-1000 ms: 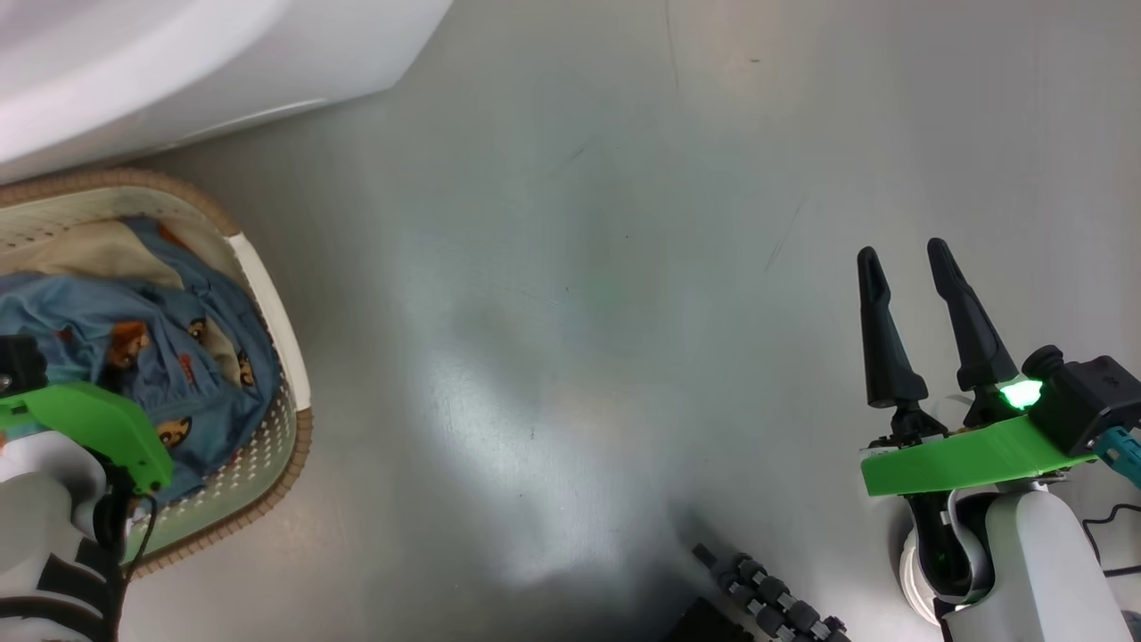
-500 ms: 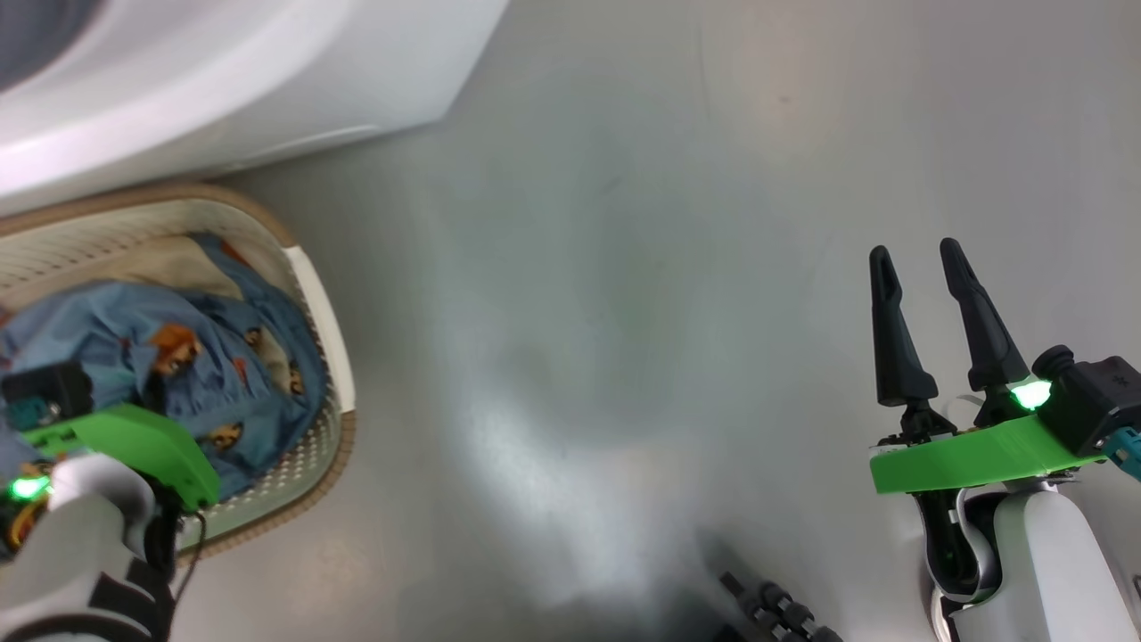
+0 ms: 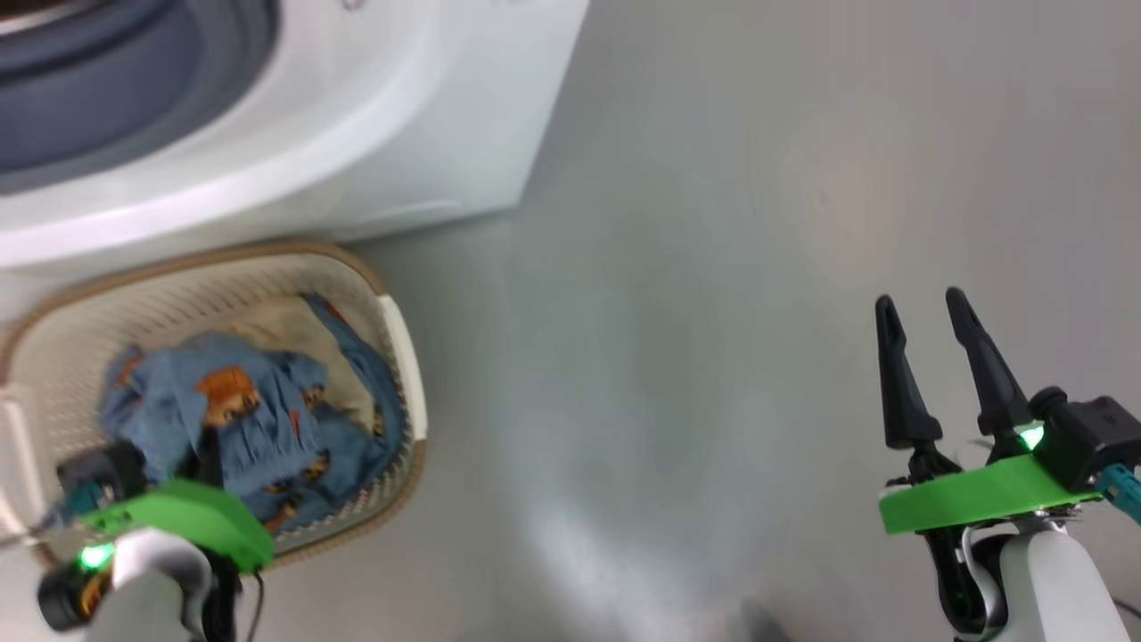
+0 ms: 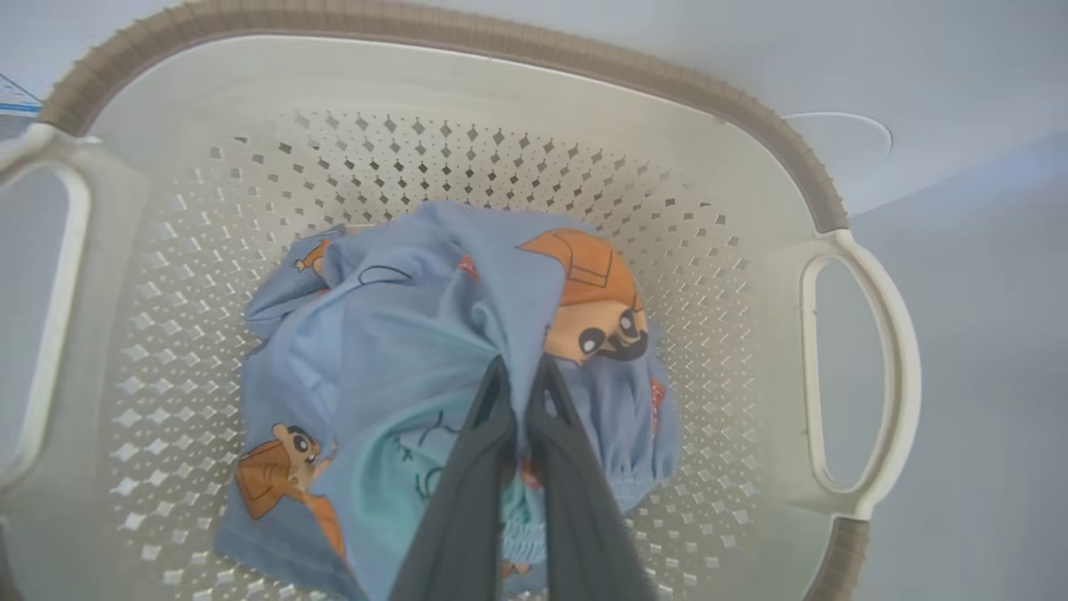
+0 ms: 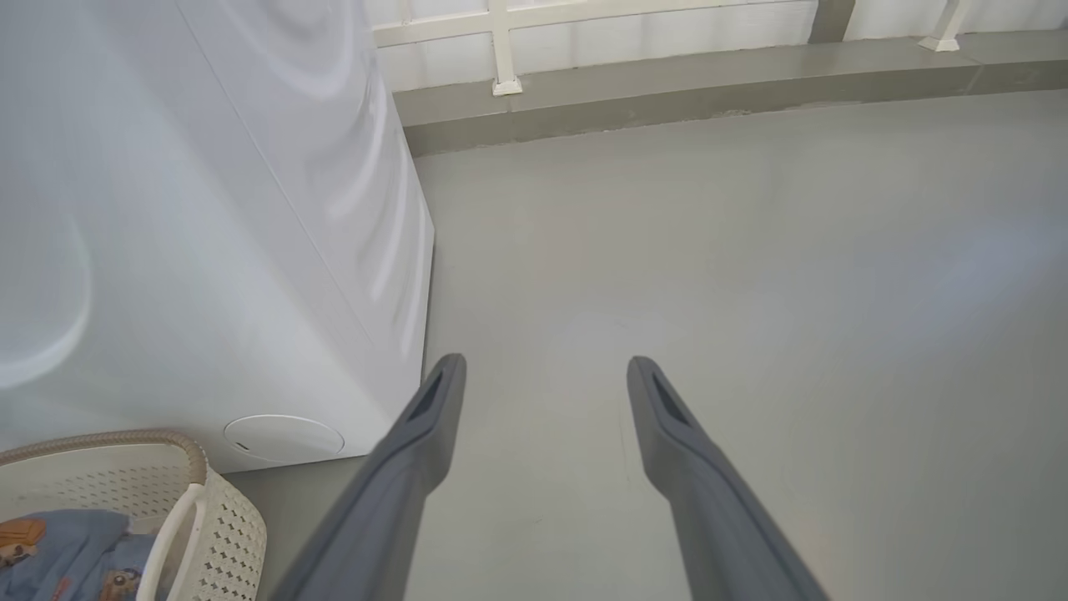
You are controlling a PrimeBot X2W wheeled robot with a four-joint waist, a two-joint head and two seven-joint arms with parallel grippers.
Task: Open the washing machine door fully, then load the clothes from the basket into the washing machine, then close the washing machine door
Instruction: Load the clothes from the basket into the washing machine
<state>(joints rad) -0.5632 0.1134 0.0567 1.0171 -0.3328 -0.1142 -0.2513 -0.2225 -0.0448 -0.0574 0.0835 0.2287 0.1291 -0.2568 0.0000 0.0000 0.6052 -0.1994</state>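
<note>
Smooth grey floor (image 3: 713, 267), faintly glossy, carries everything. Soft light blue clothes (image 4: 392, 334), printed with orange-brown cartoon animals, lie crumpled in the basket (image 4: 467, 50), with a pale cream piece (image 3: 290, 325) beneath them. The left end effector (image 4: 521, 367) is clenched on a gathered fold of the blue fabric, its dark tapered fingers pressed together. The basket is a rounded cream plastic rectangle. Its walls are pierced with small diamond holes, and its rim is brown and woven-looking, with a looped handle (image 4: 905, 367) at the side. It sits just in front of the glossy white washing machine (image 3: 401, 134), whose grey rubber gasket (image 3: 134, 80) curves above. The right end effector (image 3: 920, 300) hangs released above the floor, well apart from the basket.
</note>
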